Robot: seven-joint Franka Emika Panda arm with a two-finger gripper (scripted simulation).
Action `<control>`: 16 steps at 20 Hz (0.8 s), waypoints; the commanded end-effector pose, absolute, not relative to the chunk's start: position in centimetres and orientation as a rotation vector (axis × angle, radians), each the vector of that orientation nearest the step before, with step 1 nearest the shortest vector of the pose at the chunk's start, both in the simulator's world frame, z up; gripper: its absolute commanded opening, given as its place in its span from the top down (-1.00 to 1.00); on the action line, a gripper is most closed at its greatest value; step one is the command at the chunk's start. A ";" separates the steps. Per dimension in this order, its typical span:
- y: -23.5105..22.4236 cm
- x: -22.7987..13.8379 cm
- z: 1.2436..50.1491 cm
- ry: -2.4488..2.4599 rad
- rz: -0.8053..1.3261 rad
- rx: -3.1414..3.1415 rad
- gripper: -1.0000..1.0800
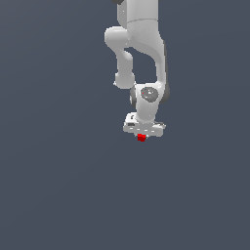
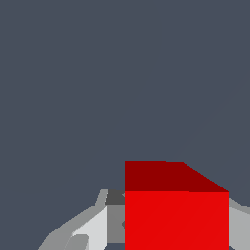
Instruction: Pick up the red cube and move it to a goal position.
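Note:
The red cube (image 1: 141, 138) is a small bright red block just under the white hand of my gripper (image 1: 142, 134) in the exterior view. In the wrist view the red cube (image 2: 176, 215) fills the space between the two grey-white fingers (image 2: 93, 229), with a finger flush against each side of it. My gripper (image 2: 177, 239) is shut on the cube. The fingertips themselves show in part on either side of the cube. The flat grey ground gives no shadow, so I cannot tell whether the cube rests on it or hangs above it.
The white arm (image 1: 141, 44) comes down from the top of the exterior view. A plain dark grey-blue surface (image 1: 58, 185) surrounds it, with no other object or edge in sight.

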State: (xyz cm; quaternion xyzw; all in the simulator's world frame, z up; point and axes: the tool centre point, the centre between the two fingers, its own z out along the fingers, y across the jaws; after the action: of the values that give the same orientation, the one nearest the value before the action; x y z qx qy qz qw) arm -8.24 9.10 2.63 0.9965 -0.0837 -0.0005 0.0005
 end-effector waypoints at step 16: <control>8.3 -6.5 15.3 -0.263 0.001 3.130 1.00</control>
State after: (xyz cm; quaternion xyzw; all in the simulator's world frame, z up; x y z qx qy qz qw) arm -6.70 8.40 13.59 0.9965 -0.0836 0.0000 0.0002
